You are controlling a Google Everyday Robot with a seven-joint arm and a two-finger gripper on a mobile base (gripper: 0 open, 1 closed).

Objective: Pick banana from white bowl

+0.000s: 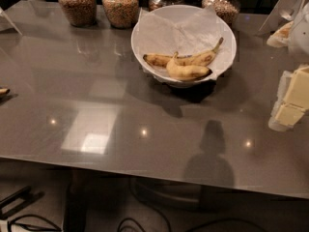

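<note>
The white bowl (136, 50), lined with crinkled white paper, stands at the back middle of the grey table. The banana (187, 72), short, plump and curved with a dark tip at its right end, lies at the front of the bowl. A longer, slimmer banana (193, 59) lies just behind it, its stem pointing up to the right. My gripper (291, 102), pale yellow and white, is at the right edge of the view. It hangs above the table, well to the right of the bowl and apart from it, and it holds nothing that I can see.
Several glass jars (120, 5) of grain stand in a row behind the bowl. A yellow object (3, 91) pokes in at the left edge. White things (285, 30) sit at the back right. The table's front edge (145, 166) runs across, with cables on the floor below.
</note>
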